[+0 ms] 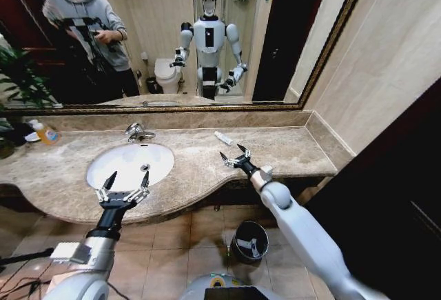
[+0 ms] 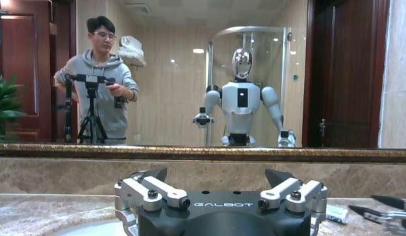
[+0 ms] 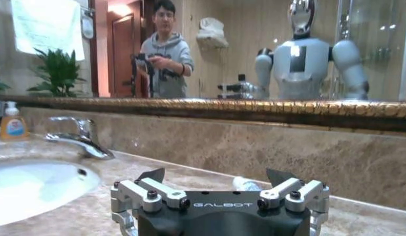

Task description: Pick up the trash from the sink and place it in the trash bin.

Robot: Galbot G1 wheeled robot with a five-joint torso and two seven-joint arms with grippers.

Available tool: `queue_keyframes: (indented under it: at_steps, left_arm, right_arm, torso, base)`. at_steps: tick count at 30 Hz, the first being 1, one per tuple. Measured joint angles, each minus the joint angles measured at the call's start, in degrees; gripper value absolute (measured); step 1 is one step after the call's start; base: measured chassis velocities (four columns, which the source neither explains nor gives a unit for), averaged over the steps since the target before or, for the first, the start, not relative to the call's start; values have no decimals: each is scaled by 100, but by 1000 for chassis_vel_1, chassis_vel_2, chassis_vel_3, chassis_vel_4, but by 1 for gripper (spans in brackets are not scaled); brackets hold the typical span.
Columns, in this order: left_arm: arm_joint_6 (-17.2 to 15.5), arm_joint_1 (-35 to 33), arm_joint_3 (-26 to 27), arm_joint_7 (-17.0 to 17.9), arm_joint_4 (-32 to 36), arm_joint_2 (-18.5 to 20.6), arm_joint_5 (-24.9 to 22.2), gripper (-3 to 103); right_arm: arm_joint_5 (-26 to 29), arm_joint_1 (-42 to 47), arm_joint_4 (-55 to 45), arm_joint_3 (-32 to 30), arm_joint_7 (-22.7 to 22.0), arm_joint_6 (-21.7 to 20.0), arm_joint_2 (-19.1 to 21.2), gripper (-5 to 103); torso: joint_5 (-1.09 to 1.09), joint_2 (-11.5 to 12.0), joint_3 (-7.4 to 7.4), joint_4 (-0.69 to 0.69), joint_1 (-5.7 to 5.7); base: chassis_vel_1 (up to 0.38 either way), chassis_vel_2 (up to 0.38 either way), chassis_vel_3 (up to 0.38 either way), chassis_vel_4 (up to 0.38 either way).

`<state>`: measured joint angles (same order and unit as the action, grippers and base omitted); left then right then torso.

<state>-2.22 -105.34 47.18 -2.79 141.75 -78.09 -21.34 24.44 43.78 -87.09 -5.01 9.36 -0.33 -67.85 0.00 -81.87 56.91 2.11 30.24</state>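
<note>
The white oval sink (image 1: 131, 164) sits just ahead of my left jaws, its basin bare. A small white tube (image 1: 222, 138) lies flat on the marble beyond my right jaws, near the back wall. The round black trash bin (image 1: 249, 241) stands on the floor below them, holding pale scraps.

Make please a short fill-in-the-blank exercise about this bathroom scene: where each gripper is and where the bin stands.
1. The left gripper hovers open over the front rim of the ____.
2. The right gripper is open above the marble ____, to the right of the sink.
3. The trash bin stands on the tiled ____.
4. A small white tube lies near the ____ gripper.

Missing words: sink; countertop; floor; right
</note>
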Motion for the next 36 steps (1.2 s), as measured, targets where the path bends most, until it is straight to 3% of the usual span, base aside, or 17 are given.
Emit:
queue_keyframes:
  at_steps: [12, 20, 25, 33, 36]
  left_arm:
    - [0, 0, 0, 0, 0, 0, 0, 100]
    - [0, 0, 0, 0, 0, 0, 0, 100]
    - [0, 0, 0, 0, 0, 0, 0, 100]
    - [0, 0, 0, 0, 0, 0, 0, 100]
    - [0, 0, 0, 0, 0, 0, 0, 100]
  right_arm:
    - [-184, -791, 1320, 176, 18, 273, -551, 100]
    - [-680, -1258, 2282, 292, -298, 400, -1048, 100]
    - [-889, -1295, 2394, 141, -571, 152, -935, 100]
    - [-857, -1191, 2449, -72, -658, 117, -819, 99]
    - [-786, -1175, 2444, -52, -534, 122, -802, 92]
  torso:
    - [-1, 0, -1, -1, -1]
    - [-1, 0, -1, 0, -1]
    - [-1, 0, -2, 0, -1]
    - [0, 0, -1, 0, -1]
    - [0, -1, -1, -1, -1]
  base:
    - [0, 0, 0, 0]
    - [0, 0, 0, 0]
    - [0, 0, 0, 0]
    - [0, 0, 0, 0]
    - [0, 0, 0, 0]
